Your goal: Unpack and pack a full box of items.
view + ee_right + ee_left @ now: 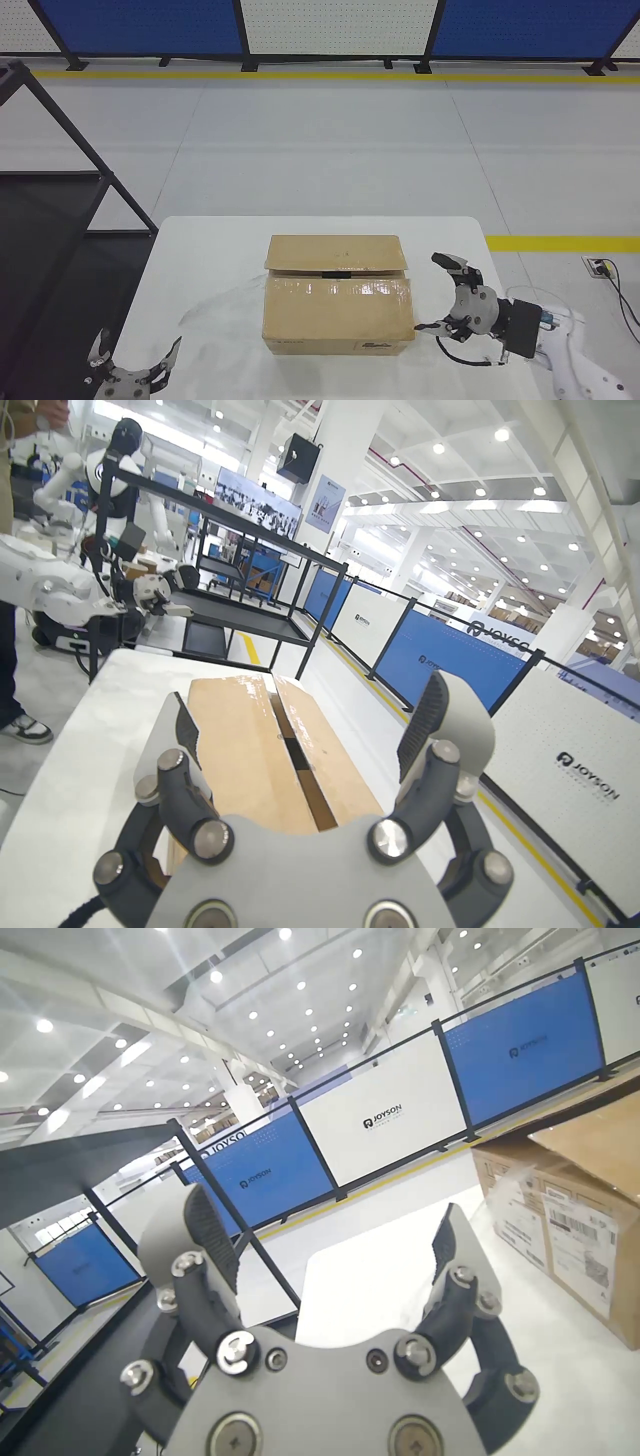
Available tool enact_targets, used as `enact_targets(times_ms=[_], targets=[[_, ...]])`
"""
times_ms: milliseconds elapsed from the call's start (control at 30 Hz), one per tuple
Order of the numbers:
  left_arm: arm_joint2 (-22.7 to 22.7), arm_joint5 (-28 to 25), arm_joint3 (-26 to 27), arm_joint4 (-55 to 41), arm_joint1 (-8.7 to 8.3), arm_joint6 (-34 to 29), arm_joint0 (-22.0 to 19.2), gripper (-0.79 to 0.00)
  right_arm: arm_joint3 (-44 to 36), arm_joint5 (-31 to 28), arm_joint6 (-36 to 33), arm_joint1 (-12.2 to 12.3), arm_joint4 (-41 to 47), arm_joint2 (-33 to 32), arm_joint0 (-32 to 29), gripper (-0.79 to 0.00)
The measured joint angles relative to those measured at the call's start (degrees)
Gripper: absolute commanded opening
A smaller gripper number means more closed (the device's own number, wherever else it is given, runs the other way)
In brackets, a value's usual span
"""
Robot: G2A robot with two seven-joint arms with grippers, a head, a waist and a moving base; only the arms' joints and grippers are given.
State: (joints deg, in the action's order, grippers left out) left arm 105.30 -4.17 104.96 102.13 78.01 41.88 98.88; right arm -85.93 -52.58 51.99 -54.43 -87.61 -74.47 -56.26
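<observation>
Cardboard box point(338, 295) sits mid-table with its flaps folded down to a seam across the top, a spot that appears chosen to put it within reach of both arms. With the lid closed, unpacking looks not yet begun. Clear tape point(335, 287) glints on the near flap.

Just beside the box's right end hangs the right gripper point(437, 294). Its jaws are spread wide toward the box and grip nothing, and whether the near fingertip brushes the box's corner cannot be told. The stance seems meant for the flaps. Its wrist view looks along the seam between parted fingers point(430, 710).

At the near left corner, well apart from the box, the left gripper point(137, 348) hangs with jaws likewise wide and empty. White table point(200, 260) bears the box, and a black rack point(50, 200) stands left.
</observation>
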Motion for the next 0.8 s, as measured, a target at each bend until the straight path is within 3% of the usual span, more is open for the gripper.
enact_targets(times_ms=[133,233,467,567,800], targets=[[-0.14,-7.56,1.46,1.46,-0.73,-2.97,-1.14,0.0,1.78,-5.51,-6.17,-0.06,15.34,2.1,1.91,0.0],[1.52,-17.09,2.81,0.04,-1.6,-5.66,-2.52,0.0,3.59,-5.47,-8.78,0.56,26.35,6.18,3.5,0.0],[5.74,-43.57,3.35,-7.55,-4.01,-11.59,-7.41,0.0,5.88,-5.41,-29.22,3.82,55.86,13.84,8.3,0.0],[6.88,-52.65,2.42,-10.23,-4.97,-16.52,-10.21,0.0,6.19,-5.41,-33.78,4.06,59.46,13.91,8.56,0.0],[7.2,-53.48,2.27,-10.46,-5.07,-17.33,-10.62,0.0,6.15,-5.42,-31.56,4.03,58.42,13.88,8.52,0.0]])
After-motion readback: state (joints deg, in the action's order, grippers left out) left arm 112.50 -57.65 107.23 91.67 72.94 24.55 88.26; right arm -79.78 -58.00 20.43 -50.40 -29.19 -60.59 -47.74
